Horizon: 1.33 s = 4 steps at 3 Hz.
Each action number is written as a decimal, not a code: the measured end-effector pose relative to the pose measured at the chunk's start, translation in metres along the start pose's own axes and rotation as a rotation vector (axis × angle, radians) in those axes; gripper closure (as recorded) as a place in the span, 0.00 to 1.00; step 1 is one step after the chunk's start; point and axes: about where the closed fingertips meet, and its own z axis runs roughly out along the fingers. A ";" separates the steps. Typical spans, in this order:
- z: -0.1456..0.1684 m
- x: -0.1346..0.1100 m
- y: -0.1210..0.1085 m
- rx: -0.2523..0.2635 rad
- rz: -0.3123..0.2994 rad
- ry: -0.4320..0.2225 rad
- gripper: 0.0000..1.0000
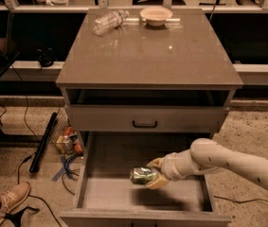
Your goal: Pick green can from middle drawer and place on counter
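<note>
The green can [142,175] lies on its side in my gripper [152,173], held a little above the floor of the open middle drawer [104,193]. The gripper is shut on the can, one pale finger above it and one below. My white arm reaches in from the lower right. The counter [147,56], a glossy grey-brown slab, tops the cabinet above the drawer.
A clear plastic water bottle [109,21] lies on the counter's back left and a pale bowl [156,15] stands at its back middle. A shallower closed drawer with a black handle [145,124] sits above the open one. Cables, small items and a shoe [5,200] are on the floor at left.
</note>
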 end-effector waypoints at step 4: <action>-0.202 -0.072 0.018 0.219 -0.138 0.043 1.00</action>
